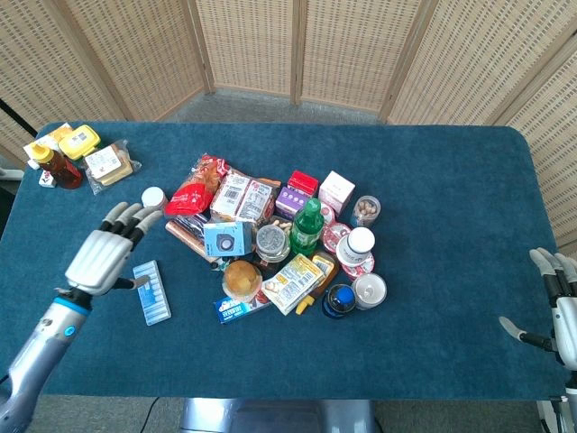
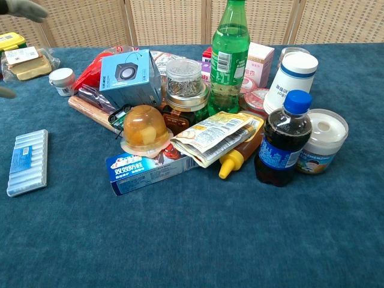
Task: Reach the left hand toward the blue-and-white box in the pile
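The blue-and-white box [image 1: 242, 308] lies flat at the near edge of the pile, under an orange jelly cup [image 1: 242, 279]; the chest view shows the box [image 2: 150, 173] with white lettering. My left hand [image 1: 106, 257] hovers left of the pile with its fingers spread and nothing in it, above a flat light-blue pack [image 1: 151, 291]. Only its fingertips [image 2: 21, 9] show at the top left of the chest view. My right hand [image 1: 557, 311] stays at the table's right edge, fingers apart and holding nothing.
The pile also holds a blue speaker box [image 1: 227, 239], a green bottle [image 1: 306, 227], a dark cola bottle [image 2: 282, 141], jars, pouches and snack packs. A small white jar [image 1: 153, 198] stands just beyond my left hand. Sauce bottles and packets [image 1: 77, 155] sit at the far left corner.
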Available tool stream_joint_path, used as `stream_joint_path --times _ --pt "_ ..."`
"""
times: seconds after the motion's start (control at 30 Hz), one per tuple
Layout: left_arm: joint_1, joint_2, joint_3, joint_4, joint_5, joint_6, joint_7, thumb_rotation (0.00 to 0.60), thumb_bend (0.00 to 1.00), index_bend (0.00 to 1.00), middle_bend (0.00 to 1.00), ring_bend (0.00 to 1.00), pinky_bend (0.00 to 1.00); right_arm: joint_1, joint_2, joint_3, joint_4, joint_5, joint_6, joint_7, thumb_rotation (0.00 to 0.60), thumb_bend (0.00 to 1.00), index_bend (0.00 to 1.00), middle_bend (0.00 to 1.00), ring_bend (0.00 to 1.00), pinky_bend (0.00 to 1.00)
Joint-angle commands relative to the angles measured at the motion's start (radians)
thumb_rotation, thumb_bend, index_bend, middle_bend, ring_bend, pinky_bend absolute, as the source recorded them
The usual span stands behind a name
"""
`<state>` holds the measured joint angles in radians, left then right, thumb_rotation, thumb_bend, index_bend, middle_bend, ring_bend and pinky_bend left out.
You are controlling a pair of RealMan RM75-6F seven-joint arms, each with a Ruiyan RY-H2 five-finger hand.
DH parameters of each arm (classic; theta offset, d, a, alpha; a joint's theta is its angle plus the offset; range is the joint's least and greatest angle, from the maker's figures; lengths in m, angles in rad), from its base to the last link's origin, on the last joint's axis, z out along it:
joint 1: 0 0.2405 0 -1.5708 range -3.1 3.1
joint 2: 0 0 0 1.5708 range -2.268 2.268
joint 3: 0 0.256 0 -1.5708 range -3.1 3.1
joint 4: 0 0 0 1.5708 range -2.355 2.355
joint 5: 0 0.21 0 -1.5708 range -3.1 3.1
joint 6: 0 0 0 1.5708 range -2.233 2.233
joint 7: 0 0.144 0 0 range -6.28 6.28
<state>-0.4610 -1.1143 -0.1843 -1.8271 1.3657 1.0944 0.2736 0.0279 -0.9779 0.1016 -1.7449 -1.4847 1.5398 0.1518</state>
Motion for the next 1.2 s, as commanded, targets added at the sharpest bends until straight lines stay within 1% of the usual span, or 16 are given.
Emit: stream_joint_path --times 0.03,0.17,0.33,0.67,0.7,0.73,0.77,0.8,0.83,0.9,0.93,1.0,1.07,1.2 --pt "-0.081 -0.071 -0.04 -0.004 -0.096 -0.054 0.1 0.6 0.14 0.0 0.0 0.0 0.0 -0.002 0.004 0.001 -0.001 -0.001 0.004 0.01 0.6 0.0 0.0 0.0 0.0 0.0" --pt "-0.132 -0.117 -0.054 0.0 -0.154 -0.074 0.166 0.6 0.14 0.0 0.0 0.0 0.0 -0.002 0.009 0.005 0.001 0.006 0.002 0.027 0.6 0.0 0.0 0.0 0.0 0.0" --pt "-0.189 -0.172 -0.056 0.005 -0.226 -0.09 0.249 0.6 0.14 0.0 0.0 0.0 0.0 -0.002 0.014 0.005 0.002 0.006 0.0 0.045 0.6 0.0 0.0 0.0 0.0 0.0" --pt "-0.286 -0.263 -0.07 0.047 -0.381 -0.085 0.364 0.6 0.14 0.0 0.0 0.0 0.01 -0.006 0.024 0.005 0.0 0.002 0.004 0.073 0.6 0.0 0.0 0.0 0.0 0.0" --pt "-0.293 -0.274 -0.072 0.053 -0.385 -0.078 0.371 0.6 0.14 0.01 0.0 0.0 0.03 -0.006 0.025 0.005 0.001 0.002 0.005 0.075 0.6 0.0 0.0 0.0 0.0 0.0" --pt "-0.301 -0.289 -0.073 0.064 -0.384 -0.064 0.379 0.6 0.14 0.05 0.0 0.0 0.08 -0.007 0.026 0.005 0.001 0.002 0.006 0.078 0.6 0.0 0.0 0.0 0.0 0.0" --pt "-0.307 -0.302 -0.073 0.074 -0.381 -0.053 0.385 0.6 0.14 0.12 0.0 0.02 0.18 -0.007 0.026 0.005 0.002 0.003 0.006 0.08 0.6 0.0 0.0 0.0 0.0 0.0" --pt "-0.313 -0.318 -0.071 0.088 -0.38 -0.042 0.391 0.6 0.14 0.18 0.02 0.07 0.27 -0.007 0.027 0.006 0.002 0.003 0.005 0.083 0.6 0.0 0.0 0.0 0.0 0.0" --pt "-0.318 -0.33 -0.07 0.1 -0.38 -0.034 0.396 0.6 0.14 0.23 0.07 0.12 0.34 -0.006 0.027 0.006 0.003 0.004 0.004 0.084 0.6 0.0 0.0 0.0 0.0 0.0" --pt "-0.329 -0.355 -0.069 0.127 -0.38 -0.022 0.402 0.6 0.14 0.32 0.22 0.27 0.47 -0.005 0.027 0.005 0.004 0.005 0.001 0.087 0.6 0.0 0.0 0.0 0.0 0.0" --pt "-0.332 -0.365 -0.068 0.135 -0.378 -0.015 0.402 0.6 0.14 0.36 0.28 0.32 0.51 -0.005 0.028 0.005 0.004 0.005 0.0 0.088 0.6 0.0 0.0 0.0 0.0 0.0" --pt "-0.335 -0.379 -0.064 0.148 -0.365 0.0 0.401 0.6 0.14 0.42 0.38 0.39 0.57 -0.005 0.028 0.006 0.005 0.006 0.0 0.091 0.6 0.0 0.0 0.0 0.0 0.0" --pt "-0.333 -0.382 -0.059 0.15 -0.354 0.016 0.4 0.6 0.14 0.46 0.43 0.44 0.6 -0.005 0.029 0.007 0.006 0.007 0.001 0.093 0.6 0.0 0.0 0.0 0.0 0.0" --pt "-0.315 -0.35 -0.059 0.107 -0.327 0.053 0.375 0.6 0.14 0.49 0.45 0.46 0.6 -0.006 0.03 0.007 0.008 0.008 0.002 0.096 0.6 0.0 0.0 0.0 0.0 0.0"
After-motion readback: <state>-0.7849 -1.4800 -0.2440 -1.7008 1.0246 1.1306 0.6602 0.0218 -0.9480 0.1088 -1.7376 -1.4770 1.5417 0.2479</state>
